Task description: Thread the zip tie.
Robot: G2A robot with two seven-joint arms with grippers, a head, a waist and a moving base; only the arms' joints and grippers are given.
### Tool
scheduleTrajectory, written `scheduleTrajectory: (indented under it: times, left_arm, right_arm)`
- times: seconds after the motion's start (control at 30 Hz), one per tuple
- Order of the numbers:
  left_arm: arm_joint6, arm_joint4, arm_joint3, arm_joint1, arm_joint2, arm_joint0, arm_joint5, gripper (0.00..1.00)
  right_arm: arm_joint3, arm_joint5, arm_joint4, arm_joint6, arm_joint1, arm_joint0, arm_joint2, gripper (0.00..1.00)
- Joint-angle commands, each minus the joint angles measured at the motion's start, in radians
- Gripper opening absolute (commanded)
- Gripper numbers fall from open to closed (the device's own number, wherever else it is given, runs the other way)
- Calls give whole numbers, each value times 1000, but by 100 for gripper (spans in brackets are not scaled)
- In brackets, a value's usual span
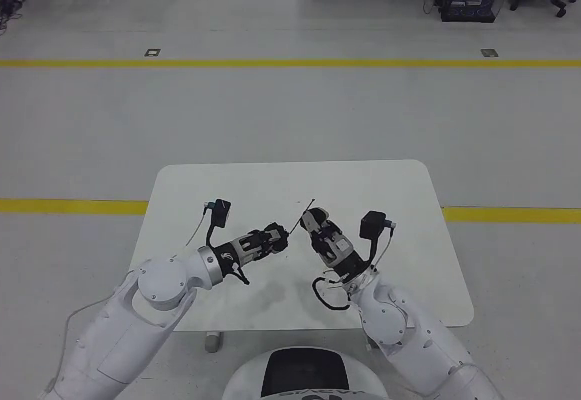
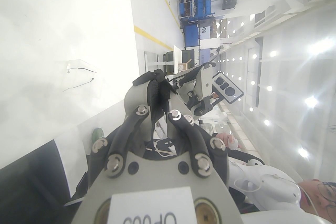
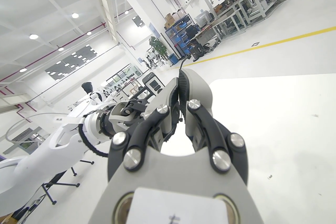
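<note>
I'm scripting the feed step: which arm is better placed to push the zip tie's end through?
Probably the right: the right claw is shut on the zip tie, whose end sticks out past its fingertips, close to the left claw.

table [image 1: 390, 190]: smooth, matt | zip tie [image 3: 183, 60]: black plastic | right claw [image 3: 180, 78]: matt grey shell, ribbed pads [image 3: 183, 89]
</note>
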Motion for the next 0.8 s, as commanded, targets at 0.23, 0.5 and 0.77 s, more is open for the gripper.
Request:
scheduleTrajectory:
  times: [0.23, 0.5, 0.77]
  left_arm:
    - [0, 0, 0, 0, 0, 0, 0, 0]
    - [0, 0, 0, 0, 0, 0, 0, 0]
    - [0, 0, 0, 0, 0, 0, 0, 0]
  right_arm:
    - [5, 0, 3, -18, 2, 7, -10, 0]
    - [9, 0, 2, -28, 5, 14, -18, 0]
    - [20, 0, 6, -24, 7, 22, -26, 0]
